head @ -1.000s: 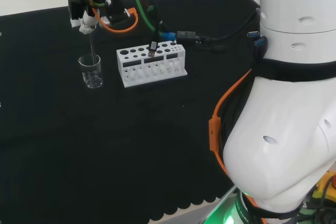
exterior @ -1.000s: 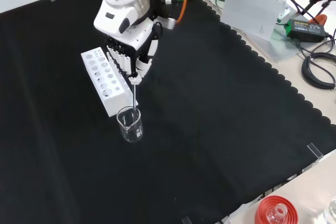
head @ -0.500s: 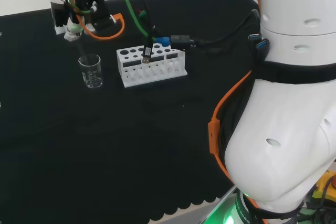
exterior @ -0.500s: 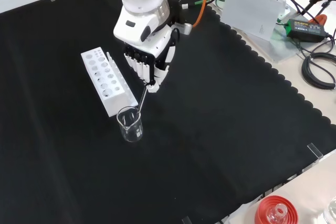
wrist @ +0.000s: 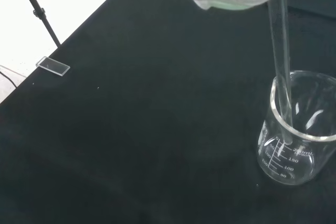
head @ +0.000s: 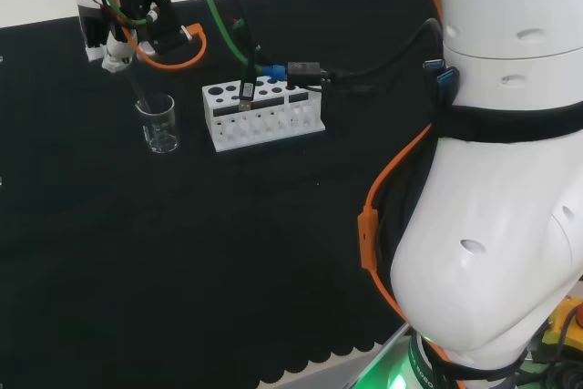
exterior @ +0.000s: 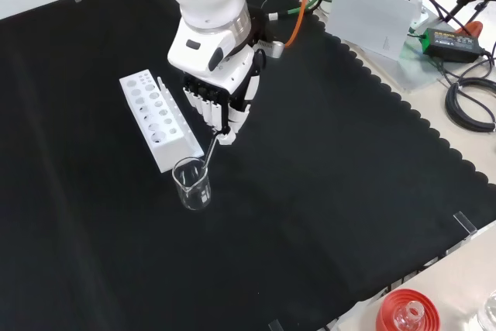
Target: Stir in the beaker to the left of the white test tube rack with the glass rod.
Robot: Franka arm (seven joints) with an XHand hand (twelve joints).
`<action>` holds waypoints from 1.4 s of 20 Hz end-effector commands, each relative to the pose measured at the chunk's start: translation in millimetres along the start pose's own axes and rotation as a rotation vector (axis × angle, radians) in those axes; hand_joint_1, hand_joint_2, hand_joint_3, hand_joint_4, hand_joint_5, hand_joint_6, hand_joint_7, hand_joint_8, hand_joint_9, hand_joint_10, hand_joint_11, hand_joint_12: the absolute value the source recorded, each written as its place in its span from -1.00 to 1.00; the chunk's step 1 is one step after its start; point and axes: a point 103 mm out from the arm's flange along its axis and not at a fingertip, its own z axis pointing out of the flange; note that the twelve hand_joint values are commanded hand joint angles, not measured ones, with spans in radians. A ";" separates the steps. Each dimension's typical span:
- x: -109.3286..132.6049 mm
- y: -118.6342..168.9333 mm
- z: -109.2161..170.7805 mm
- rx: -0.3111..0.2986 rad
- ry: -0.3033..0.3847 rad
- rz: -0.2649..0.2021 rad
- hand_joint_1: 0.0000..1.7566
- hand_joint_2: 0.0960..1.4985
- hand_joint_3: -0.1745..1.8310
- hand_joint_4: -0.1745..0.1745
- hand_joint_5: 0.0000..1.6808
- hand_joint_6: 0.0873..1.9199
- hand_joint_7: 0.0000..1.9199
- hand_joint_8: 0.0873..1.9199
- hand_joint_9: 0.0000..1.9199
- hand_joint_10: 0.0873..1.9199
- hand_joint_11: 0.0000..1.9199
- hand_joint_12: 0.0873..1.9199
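A clear beaker [exterior: 193, 184] stands on the black-clothed table [exterior: 325, 176] just beside one end of the white test tube rack [exterior: 153, 119]. A glass rod [wrist: 280, 61], tilted, dips inside its rim, pinched in the curled fingers of the robot hand [exterior: 219, 106]. Good stirring here likely means small circles, keeping the tip low and off the wall to avoid tipping the beaker.
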 end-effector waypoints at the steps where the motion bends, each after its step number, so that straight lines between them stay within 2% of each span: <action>1: -8.4 5.8 1.2 0.005 0.003 0.002 0.63 0.19 -0.72 -1.00 0.39 -0.78 0.31 -0.40 0.45 -0.38 0.61 -0.46; 6: -25.5 16.5 0.3 0.007 0.007 0.003 0.63 0.20 -0.73 -1.00 0.39 -0.78 0.31 -0.40 0.45 -0.39 0.61 -0.46; 16: -39.9 29.5 2.5 0.025 0.019 0.000 0.63 0.20 -0.73 -1.00 0.39 -0.77 0.31 -0.40 0.45 -0.39 0.61 -0.46; 20: -65.5 48.7 10.0 0.030 0.025 0.000 0.63 0.20 -0.73 -1.00 0.39 -0.77 0.31 -0.40 0.45 -0.39 0.61 -0.46; 28: -92.9 54.9 10.9 0.031 0.033 0.025 0.63 0.20 -0.73 -1.00 0.39 -0.77 0.31 -0.40 0.45 -0.39 0.61 -0.46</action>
